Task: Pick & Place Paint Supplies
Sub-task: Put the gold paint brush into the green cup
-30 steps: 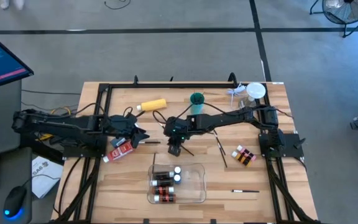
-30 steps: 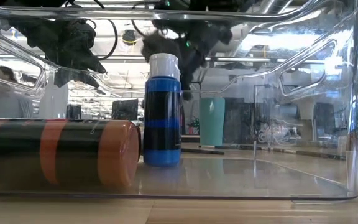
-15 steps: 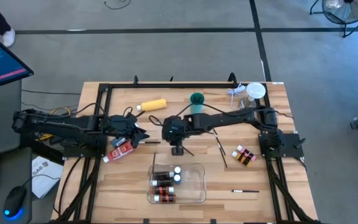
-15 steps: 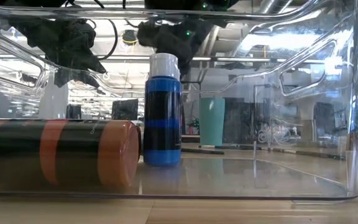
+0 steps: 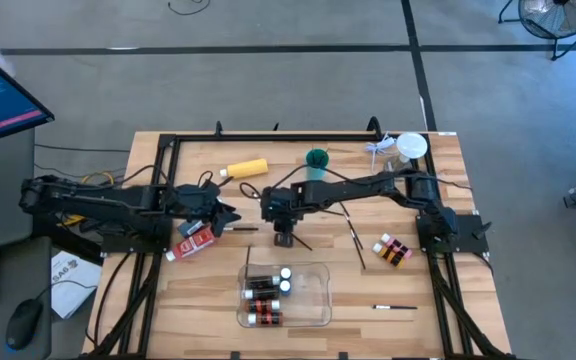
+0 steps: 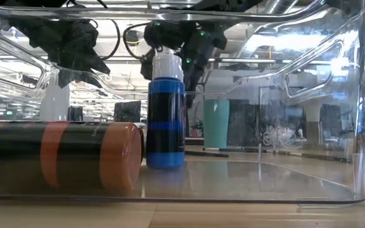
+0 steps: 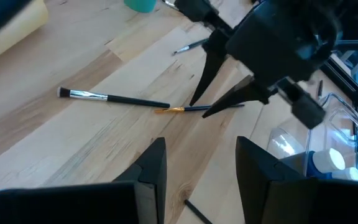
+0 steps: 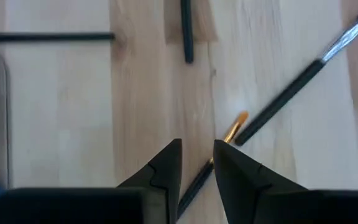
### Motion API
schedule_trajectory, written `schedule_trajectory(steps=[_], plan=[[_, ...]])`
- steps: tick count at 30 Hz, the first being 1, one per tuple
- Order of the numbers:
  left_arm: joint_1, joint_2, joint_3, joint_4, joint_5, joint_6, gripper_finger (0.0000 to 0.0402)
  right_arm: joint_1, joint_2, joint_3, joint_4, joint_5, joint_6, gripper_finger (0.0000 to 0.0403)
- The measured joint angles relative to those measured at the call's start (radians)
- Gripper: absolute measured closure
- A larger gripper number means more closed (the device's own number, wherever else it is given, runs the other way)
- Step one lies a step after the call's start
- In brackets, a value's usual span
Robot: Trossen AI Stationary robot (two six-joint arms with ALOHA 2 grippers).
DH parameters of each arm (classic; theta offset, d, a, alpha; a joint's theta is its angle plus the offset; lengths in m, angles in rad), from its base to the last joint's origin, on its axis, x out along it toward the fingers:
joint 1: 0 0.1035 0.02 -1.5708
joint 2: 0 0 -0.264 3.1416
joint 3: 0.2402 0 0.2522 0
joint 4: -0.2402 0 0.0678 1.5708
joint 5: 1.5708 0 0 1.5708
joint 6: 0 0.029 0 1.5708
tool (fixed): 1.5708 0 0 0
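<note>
A thin dark brush with a gold ferrule (image 7: 185,109) lies flat on the wood at mid-table, touching the handle end of a silver-ferruled brush (image 7: 110,98). My right gripper (image 8: 197,165) points steeply down over the thin brush. It is open by a narrow gap, with one fingertip on each side of the handle (image 8: 194,183). My left gripper (image 7: 197,168) hangs open at the table's left (image 5: 226,213) with nothing between its fingers. The clear tray (image 5: 318,300) holds small white-capped bottles (image 5: 265,290). One blue bottle (image 6: 165,114) stands upright in it. My right gripper comes from above, its fingertips (image 7: 194,99) across the thin brush's handle just behind the gold ferrule. The brush lies flat on the table. I cannot tell whether the fingertips touch it.
A yellow bottle (image 5: 246,169) and a teal cup (image 5: 316,160) stand toward the far edge. A red tube and a dark blue-grey item lie below my left gripper. Small bottles (image 5: 392,250) and more brushes (image 5: 354,240) (image 5: 394,307) lie at the right.
My right gripper has sunk toward the table over the thin brush. It has tipped steeper and rolled, so its fingers now point steeply down. The gap between them looks the same. The brushes have not moved.
</note>
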Motion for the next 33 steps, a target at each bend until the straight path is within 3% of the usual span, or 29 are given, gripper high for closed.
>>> schedule_trajectory(steps=[13, 21, 33], plan=[[0.0, 0.0, 0.0, 0.003, -0.005, 0.008, 0.0302, -0.009, 0.015, 0.002, 0.039, 0.002, 0.015, 0.0317], [0.0, 0.0, 0.0, 0.007, -0.015, 0.026, 0.0302, -0.045, 0.033, 0.003, 0.062, 0.0, 0.11, 0.0317], [0.0, 0.0, 0.0, 0.013, -0.015, 0.026, 0.0302, -0.041, 0.062, 0.004, 0.033, -0.067, 0.156, 0.0317]])
